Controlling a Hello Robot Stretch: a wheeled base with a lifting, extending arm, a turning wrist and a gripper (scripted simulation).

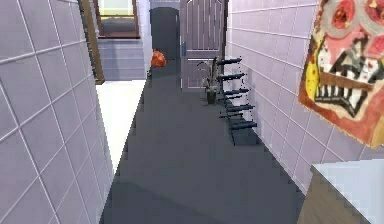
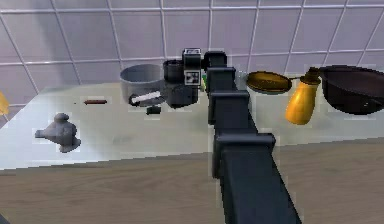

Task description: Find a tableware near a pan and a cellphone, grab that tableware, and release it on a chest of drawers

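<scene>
Pincer: you cannot tell whether it holds anything.
Grey pot: near the pincer on the surface, contents unseen.

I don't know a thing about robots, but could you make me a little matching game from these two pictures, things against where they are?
Things:
1. painting
2. orange ball
3. small grey object
4. dark bowl

Places:
A. on the counter, at the arm side view's right edge
B. at the far end of the floor
C. on the wall, at the forward view's right
D. on the counter, at the arm side view's left

Pairs: 1-C, 2-B, 3-D, 4-A
</scene>
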